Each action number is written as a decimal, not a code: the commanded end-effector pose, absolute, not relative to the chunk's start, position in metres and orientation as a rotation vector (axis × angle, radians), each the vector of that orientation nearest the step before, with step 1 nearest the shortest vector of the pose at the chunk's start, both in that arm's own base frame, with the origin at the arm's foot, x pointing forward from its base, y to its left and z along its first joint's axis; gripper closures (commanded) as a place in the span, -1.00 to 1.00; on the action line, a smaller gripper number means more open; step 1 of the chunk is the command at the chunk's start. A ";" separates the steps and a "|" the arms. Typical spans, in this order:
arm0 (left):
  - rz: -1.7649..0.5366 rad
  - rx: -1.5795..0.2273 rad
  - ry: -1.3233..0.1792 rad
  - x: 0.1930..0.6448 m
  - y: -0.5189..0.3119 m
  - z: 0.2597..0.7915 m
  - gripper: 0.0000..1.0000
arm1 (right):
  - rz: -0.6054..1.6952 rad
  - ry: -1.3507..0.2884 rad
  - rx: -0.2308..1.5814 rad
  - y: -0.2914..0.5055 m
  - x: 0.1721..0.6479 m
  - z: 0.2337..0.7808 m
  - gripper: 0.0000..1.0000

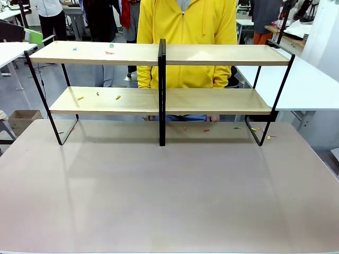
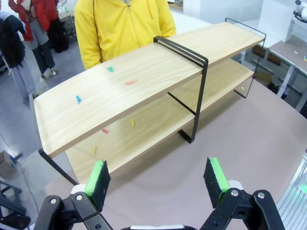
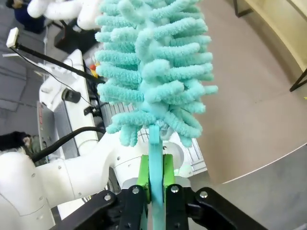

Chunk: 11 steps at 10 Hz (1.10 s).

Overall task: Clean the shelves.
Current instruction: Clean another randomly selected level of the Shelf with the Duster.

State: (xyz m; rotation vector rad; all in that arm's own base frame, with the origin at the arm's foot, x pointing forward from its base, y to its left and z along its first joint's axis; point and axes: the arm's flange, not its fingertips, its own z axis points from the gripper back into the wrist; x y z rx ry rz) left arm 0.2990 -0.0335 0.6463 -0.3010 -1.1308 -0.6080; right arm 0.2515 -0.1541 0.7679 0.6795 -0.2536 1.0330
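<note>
Duster (image 3: 153, 72) ready, scraps (image 1: 117, 97) on shelves (image 1: 212, 54).
The right jaws grasp the duster, left jaws released; better sweep slowly, lightly, toward one end.

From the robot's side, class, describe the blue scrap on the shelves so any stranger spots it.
Start at the shelves, the two-tier wooden rack. On its top board, look toward the left end. The blue scrap lies left of the green scrap and red scrap, the only blue one.
</note>
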 end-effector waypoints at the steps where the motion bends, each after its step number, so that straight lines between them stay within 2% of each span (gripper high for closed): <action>1: -0.616 -0.297 -1.132 0.298 -0.033 0.645 -1.00 | 1.098 -0.113 0.509 -0.054 0.301 0.793 0.75; 3: -0.616 -0.297 -1.132 0.298 -0.033 0.645 -1.00 | 1.116 0.218 0.226 0.077 0.343 0.750 0.75; 4: -0.616 -0.297 -1.132 0.298 -0.033 0.645 -1.00 | 1.166 0.407 0.114 0.132 0.346 0.706 0.75; 5: -0.616 -0.297 -1.132 0.298 -0.033 0.645 -1.00 | 1.222 0.497 0.047 0.160 0.338 0.669 0.75; 6: -0.616 -0.297 -1.132 0.298 -0.033 0.645 -1.00 | 1.325 0.471 0.128 0.143 0.328 0.684 0.75; 7: -0.616 -0.297 -1.132 0.298 -0.033 0.645 -1.00 | 1.171 0.300 0.190 0.166 0.339 0.696 0.75; 8: -0.616 -0.297 -1.132 0.298 -0.033 0.645 -1.00 | 1.171 0.300 0.190 0.166 0.339 0.696 0.75; 9: -0.616 -0.297 -1.132 0.298 -0.033 0.645 -1.00 | 1.225 0.430 0.139 0.192 0.336 0.664 0.75; 11: -0.616 -0.297 -1.132 0.298 -0.033 0.645 -1.00 | 1.228 0.414 0.078 0.238 0.373 0.636 0.75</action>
